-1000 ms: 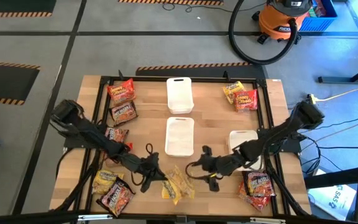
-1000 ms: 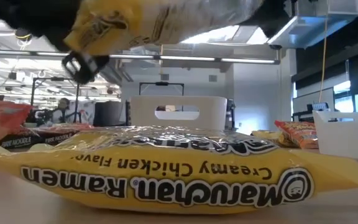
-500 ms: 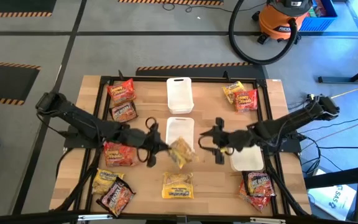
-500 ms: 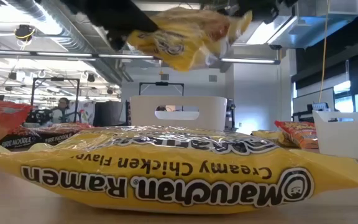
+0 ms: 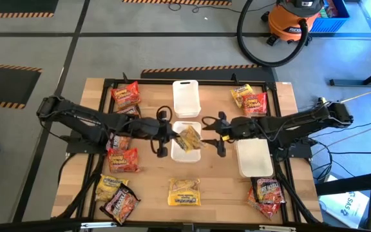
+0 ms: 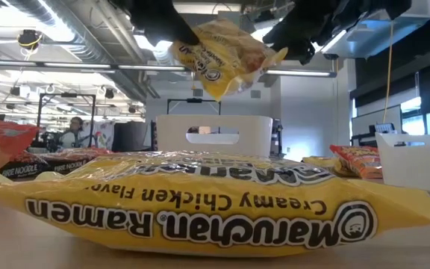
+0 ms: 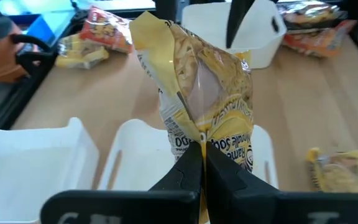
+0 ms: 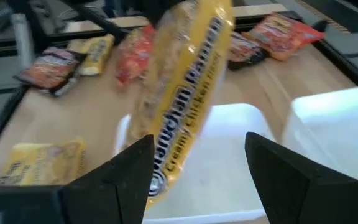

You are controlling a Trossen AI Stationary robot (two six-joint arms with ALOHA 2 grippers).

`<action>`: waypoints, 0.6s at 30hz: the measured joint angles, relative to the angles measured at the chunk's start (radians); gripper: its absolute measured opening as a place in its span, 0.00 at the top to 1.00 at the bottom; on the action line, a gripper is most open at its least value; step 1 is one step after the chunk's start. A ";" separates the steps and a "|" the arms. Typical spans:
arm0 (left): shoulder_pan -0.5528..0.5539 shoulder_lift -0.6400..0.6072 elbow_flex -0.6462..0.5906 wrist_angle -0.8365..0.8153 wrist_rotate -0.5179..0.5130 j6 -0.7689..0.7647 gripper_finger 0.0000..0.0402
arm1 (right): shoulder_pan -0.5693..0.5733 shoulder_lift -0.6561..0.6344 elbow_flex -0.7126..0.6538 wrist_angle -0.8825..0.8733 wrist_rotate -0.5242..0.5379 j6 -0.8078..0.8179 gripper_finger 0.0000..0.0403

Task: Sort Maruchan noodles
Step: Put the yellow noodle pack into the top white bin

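Observation:
A yellow Maruchan packet (image 5: 189, 138) hangs in the air over the middle white tray (image 5: 176, 153), tilted in the low view (image 6: 226, 56). My left gripper (image 5: 168, 134) is shut on it, coming from the table's left. My right gripper (image 5: 215, 134) is open just off the packet's right end; in its wrist view the packet (image 8: 179, 106) stands between and beyond the spread fingers, and I cannot tell whether they touch. A second yellow packet (image 5: 183, 192) lies flat near the near edge, and fills the low view (image 6: 200, 209). My left gripper pinches the yellow packet by its end edge (image 7: 197, 142) between the two shut fingers (image 7: 182, 174). The fingers come roughly level from the table's left. The packet is lifted clear, crumpled at the pinch, and stands out beyond the fingertips above the middle tray.
Red, dark and yellow packets lie along the left side (image 5: 125, 93) (image 5: 122, 159) (image 5: 113, 194), at the far right (image 5: 248, 100) and the near right corner (image 5: 267, 192). More white trays stand at the far middle (image 5: 186, 98) and on the right (image 5: 254, 158).
My left gripper has carried one yellow packet up from the near edge, toward the far edge, to above the middle tray. My right gripper has moved from the near edge toward the far edge, staying beside the packet. The other yellow packet stayed on the table.

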 joint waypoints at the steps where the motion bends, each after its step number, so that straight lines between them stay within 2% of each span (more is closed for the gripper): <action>1: 0.006 0.000 0.000 0.001 -0.003 0.011 1.00 | 0.001 0.000 0.000 0.004 0.005 0.012 0.41; 10: 0.011 0.007 0.000 -0.004 -0.015 0.046 1.00 | 0.003 0.000 0.000 0.026 0.012 0.072 0.40; 13: 0.002 0.007 0.000 -0.002 -0.016 0.046 1.00 | 0.003 0.008 0.000 0.063 -0.005 0.083 0.35; 18: -0.004 0.007 0.000 0.008 -0.015 0.044 1.00 | 0.003 0.077 0.002 0.138 -0.009 0.121 0.20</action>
